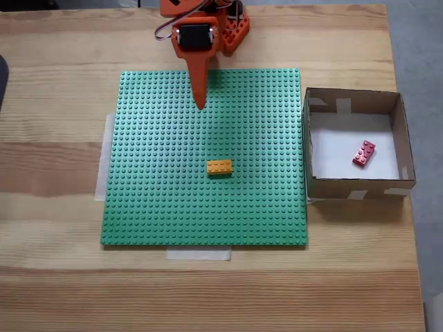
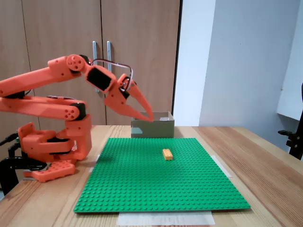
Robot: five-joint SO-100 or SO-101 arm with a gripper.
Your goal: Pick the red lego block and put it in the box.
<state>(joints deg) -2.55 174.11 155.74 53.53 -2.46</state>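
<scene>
Task apparently complete: small red plastic lego block (image 1: 364,153) inside square cardboard box (image 1: 353,185) at 3 o'clock, orange gripper (image 2: 148,115) clenched, empty.

one fixed view looks straight down on the bench (image 1: 55,290) from well above, the claw (image 1: 201,104) near its top edge pointing down the picture. another fixed view stands low at bench height, side-on to the claw (image 2: 149,115), facing cupboard doors (image 2: 61,52) behind it. both share the green baseplate (image 1: 208,207) beneath the claw and the box (image 1: 408,162) beyond it.
</scene>
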